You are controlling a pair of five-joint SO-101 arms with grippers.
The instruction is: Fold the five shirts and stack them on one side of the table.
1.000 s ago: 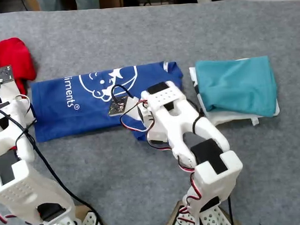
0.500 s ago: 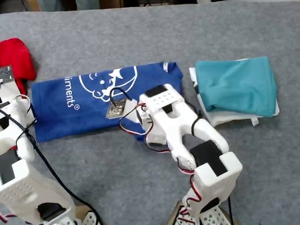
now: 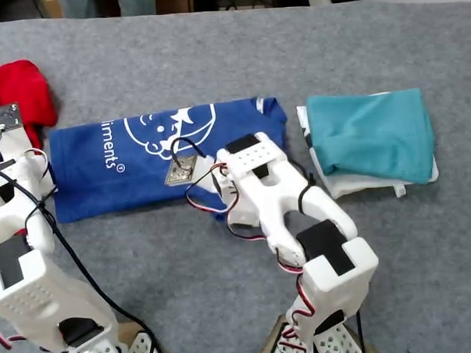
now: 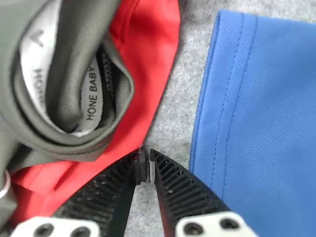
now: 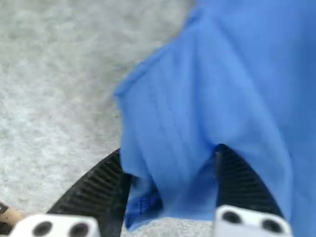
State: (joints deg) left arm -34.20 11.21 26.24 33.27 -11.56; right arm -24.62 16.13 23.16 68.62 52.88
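Note:
A blue shirt with white print lies flat in the middle of the table. My right arm stands over its near right corner. My right gripper is open, and a bunched fold of the blue shirt sits between its two fingers. My left gripper is shut and holds nothing. It hangs over bare felt between the blue shirt's hem and a red shirt. A dark grey shirt lies crumpled on the red one. A folded teal shirt rests on a white shirt at the right.
Grey felt covers the whole table. The red shirt is heaped at the far left edge beside my left arm. Bare felt stretches along the back and at the front between the two arm bases.
My right arm has stayed over the blue shirt's near right corner. The left arm and the other shirts have not moved.

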